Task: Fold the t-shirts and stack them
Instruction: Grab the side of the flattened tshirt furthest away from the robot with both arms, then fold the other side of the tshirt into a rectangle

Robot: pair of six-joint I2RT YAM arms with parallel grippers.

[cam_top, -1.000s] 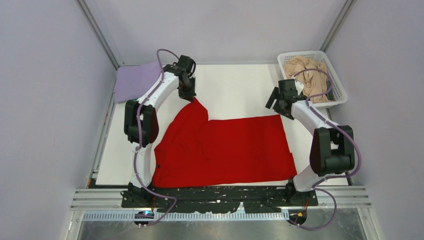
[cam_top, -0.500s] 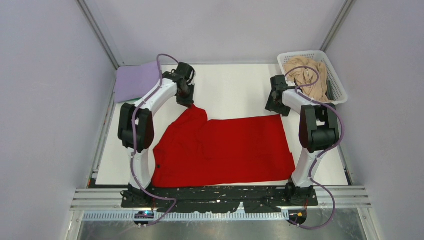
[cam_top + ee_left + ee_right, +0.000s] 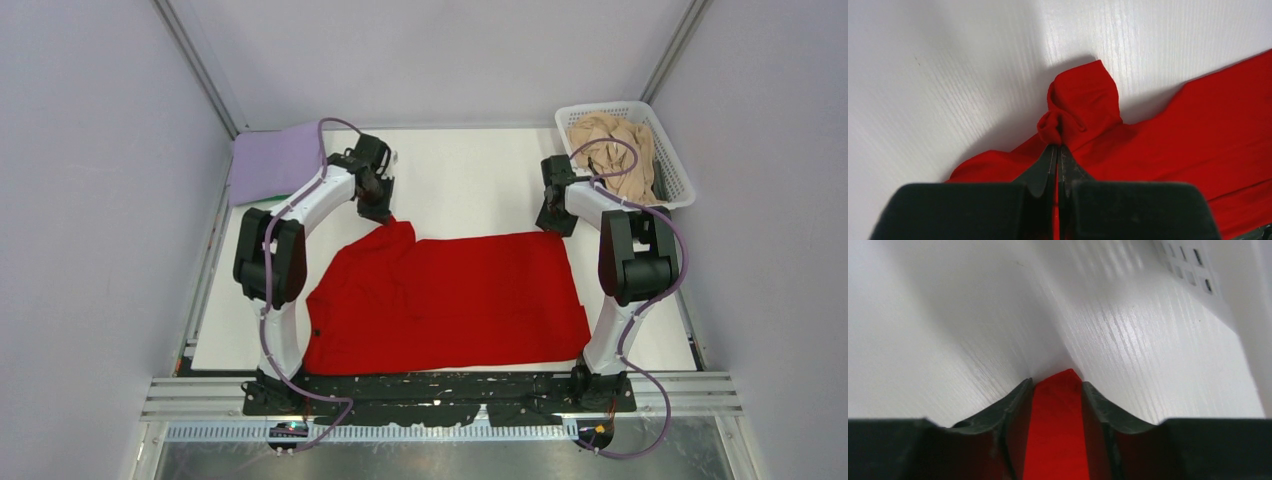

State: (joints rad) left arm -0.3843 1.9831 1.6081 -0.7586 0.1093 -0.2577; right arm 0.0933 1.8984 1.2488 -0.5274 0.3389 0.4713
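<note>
Your table (image 3: 470,180) carries the red t-shirt (image 3: 470,300), spread flat with its long axis running left to right. The lavender t-shirt (image 3: 272,162) lies far left. The beige t-shirt (image 3: 615,140) fills the basket (image 3: 682,188). Your left gripper (image 3: 1058,147) pinches the red cloth's bunched far-left corner. Your right gripper (image 3: 1055,385) straddles the far-right corner, jaws narrow; whether they clamp cannot be told.

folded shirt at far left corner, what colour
The folded shirt is lavender, clearest in the top external view.
</note>
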